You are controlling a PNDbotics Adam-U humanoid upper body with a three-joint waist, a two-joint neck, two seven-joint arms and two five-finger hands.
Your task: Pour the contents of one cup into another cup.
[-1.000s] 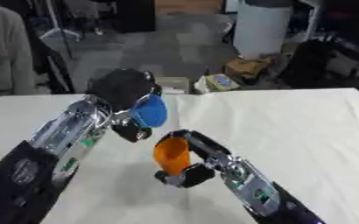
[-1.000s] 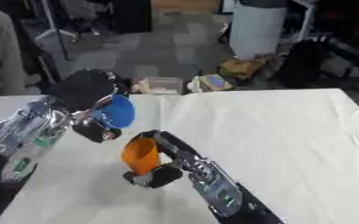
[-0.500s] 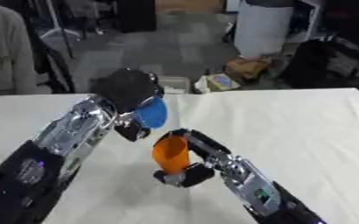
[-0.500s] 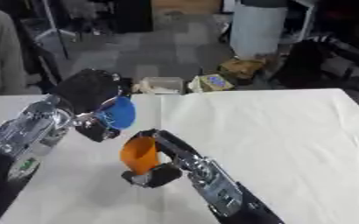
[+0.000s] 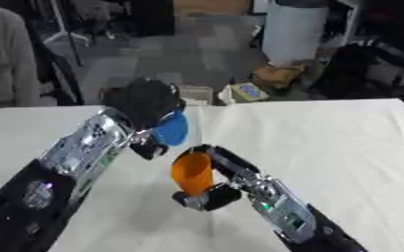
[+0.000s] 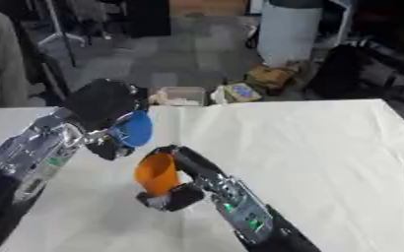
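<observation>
My left hand [image 5: 145, 106] is curled round a blue cup [image 5: 171, 129], which is tipped on its side with its mouth facing right and down. Just below and to the right of it sits an orange cup [image 5: 191, 172], roughly upright and leaning a little, with my right hand [image 5: 216, 189] curled round it. The blue cup's rim hangs close above the orange cup's open top. What is inside either cup does not show. Both cups are over the white table [image 5: 326, 142].
The white cloth covers the table from its far edge [image 6: 283, 103] to the near side. Beyond that edge, on the floor, stand a white bin [image 5: 296, 32], boxes [image 5: 244, 91] and dark bags. A person in grey [image 5: 7, 54] is at the far left.
Both cups and hands hold nearly the same places. The blue cup has tilted slightly further over the orange cup.
</observation>
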